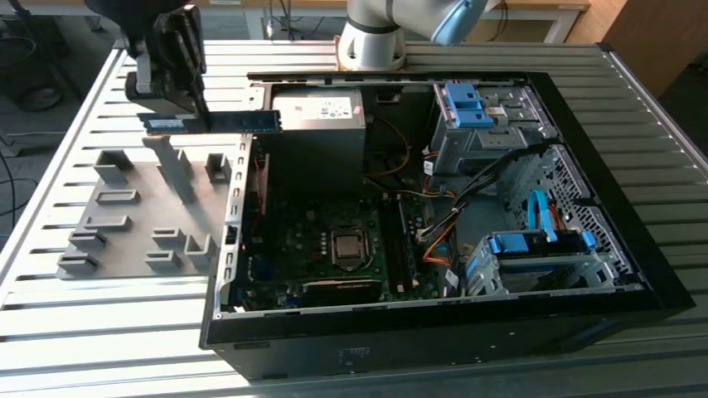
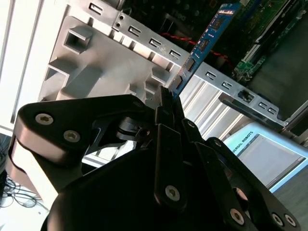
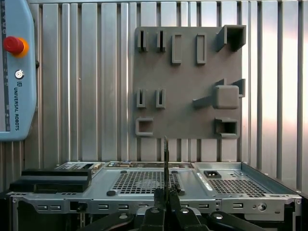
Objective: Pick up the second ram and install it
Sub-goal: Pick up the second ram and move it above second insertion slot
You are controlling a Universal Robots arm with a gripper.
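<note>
The second ram (image 1: 227, 122) is a thin blue stick lying level in the air above the far end of the grey holder fixture (image 1: 144, 207), close to the open computer case's wall. My gripper (image 1: 186, 106) is shut on it near its middle. In the second wrist view the ram (image 2: 204, 43) juts out from between the black fingers (image 2: 166, 103) toward the case. The first wrist view shows the ram (image 3: 166, 161) edge-on, rising from the gripper (image 3: 166, 196) over the case's rear panel.
The open black case (image 1: 619, 274) lies on the slatted metal table (image 1: 89, 332), with the motherboard (image 1: 332, 249), power supply (image 1: 315, 108) and blue drive bays (image 1: 476, 104) inside. The grey fixture (image 3: 187, 82) sits beside the case. A pale blue pendant with a red button (image 3: 14, 45) lies on the table.
</note>
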